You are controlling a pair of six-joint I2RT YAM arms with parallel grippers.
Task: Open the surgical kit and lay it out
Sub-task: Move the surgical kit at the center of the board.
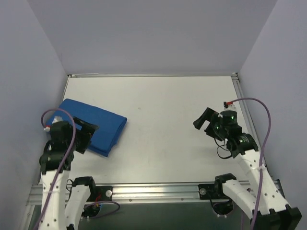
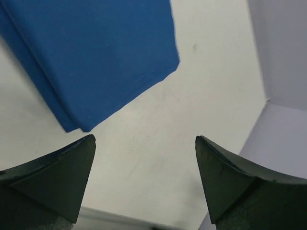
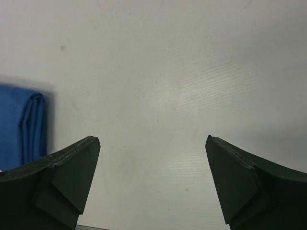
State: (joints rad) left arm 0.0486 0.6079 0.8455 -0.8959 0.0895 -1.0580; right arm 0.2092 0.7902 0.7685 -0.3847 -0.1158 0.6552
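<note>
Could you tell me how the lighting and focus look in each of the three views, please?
Top external: even, soft light, no hard shadows around the blue wrap. Left wrist: wrap slightly blurred, the dark fingers underexposed. Right wrist: mild sheen on the table, wrap at the left edge blurred.

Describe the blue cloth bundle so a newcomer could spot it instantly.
On the white table, look to the left side, by the left arm's gripper. The folded blue cloth bundle lies flat there, the only coloured thing on the pale surface.
</note>
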